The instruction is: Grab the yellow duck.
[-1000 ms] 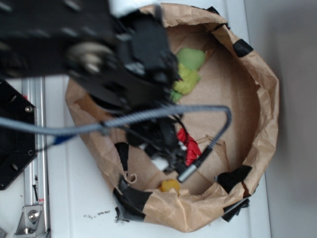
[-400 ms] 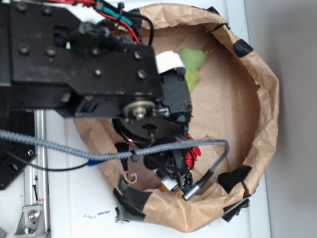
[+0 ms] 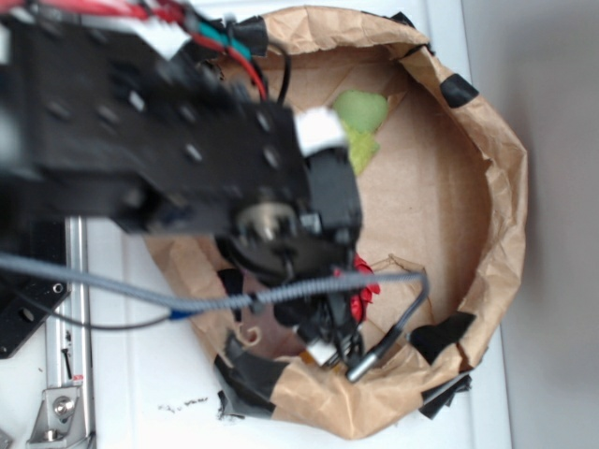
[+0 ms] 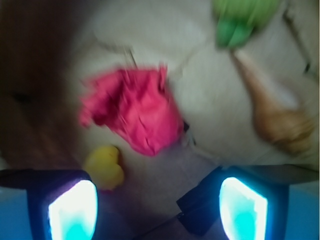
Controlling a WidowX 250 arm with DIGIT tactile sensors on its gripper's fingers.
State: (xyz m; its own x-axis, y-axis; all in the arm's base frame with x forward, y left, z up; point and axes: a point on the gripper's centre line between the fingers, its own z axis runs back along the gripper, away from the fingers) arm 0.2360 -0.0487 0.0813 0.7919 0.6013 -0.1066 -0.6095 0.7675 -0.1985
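your claw [image 4: 157, 207] is hanging released and empty; the yellow duck [image 4: 105, 169] is lying just off its left finger, beside the red item [image 4: 132, 115]. it's looking light, glossy, slippery: pinch across its rounded body.

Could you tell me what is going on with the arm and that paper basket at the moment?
The WidowX arm is reaching down into the brown paper basket. In the wrist view, its gripper is open and holds nothing, with the yellow duck lying just beyond one fingertip, next to a crumpled red item. A green plush toy and a tan seashell lie farther off on the basket floor. The duck has not been grasped yet.
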